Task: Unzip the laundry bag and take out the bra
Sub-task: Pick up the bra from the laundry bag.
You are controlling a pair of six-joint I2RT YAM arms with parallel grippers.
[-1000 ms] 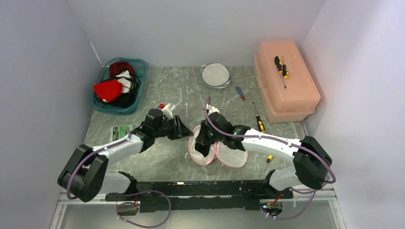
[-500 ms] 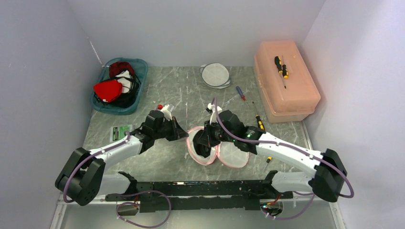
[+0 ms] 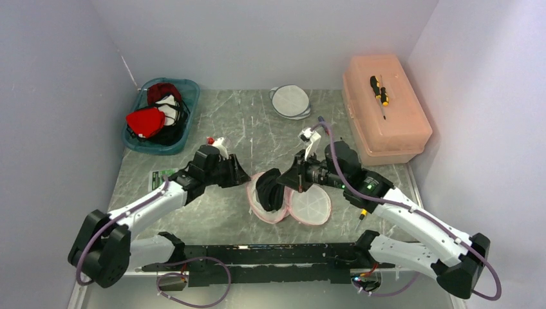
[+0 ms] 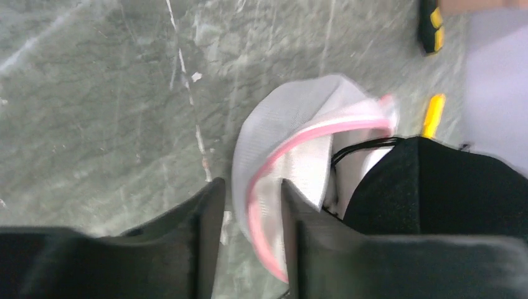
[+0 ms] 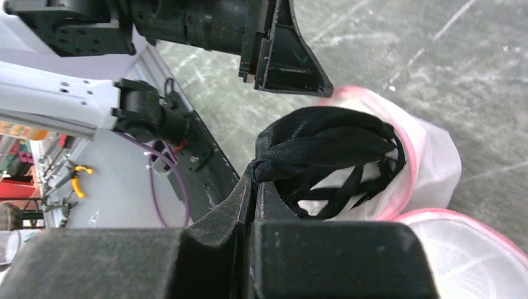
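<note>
The right gripper (image 5: 254,177), clamped shut on the black bra (image 5: 324,140), holds it half out of the mesh laundry bag (image 5: 429,156) just ahead, while the left gripper (image 4: 250,187), narrowly parted, straddles the bag's pink rim, its grip uncertain.

Two robot arms, one gripper apiece: the left gripper (image 3: 243,178) and the right gripper (image 3: 288,183). Two round mesh laundry bags: one pink-rimmed bag (image 3: 310,207), lying open in two halves, and one white bag (image 3: 290,100). One black bra (image 3: 267,190). One teal basket (image 3: 158,149), its red, white and black garments (image 3: 147,121) too tangled to count. One peach box (image 3: 386,132) with a lid. Five screwdrivers in all, as far as can be told: a pair of screwdrivers (image 3: 378,89) on the box lid, plus a blue-handled screwdriver, a yellow-handled screwdriver (image 4: 434,115) and a black-and-yellow screwdriver (image 4: 429,25) on the table (image 3: 238,122). One green card (image 3: 162,177)
</note>
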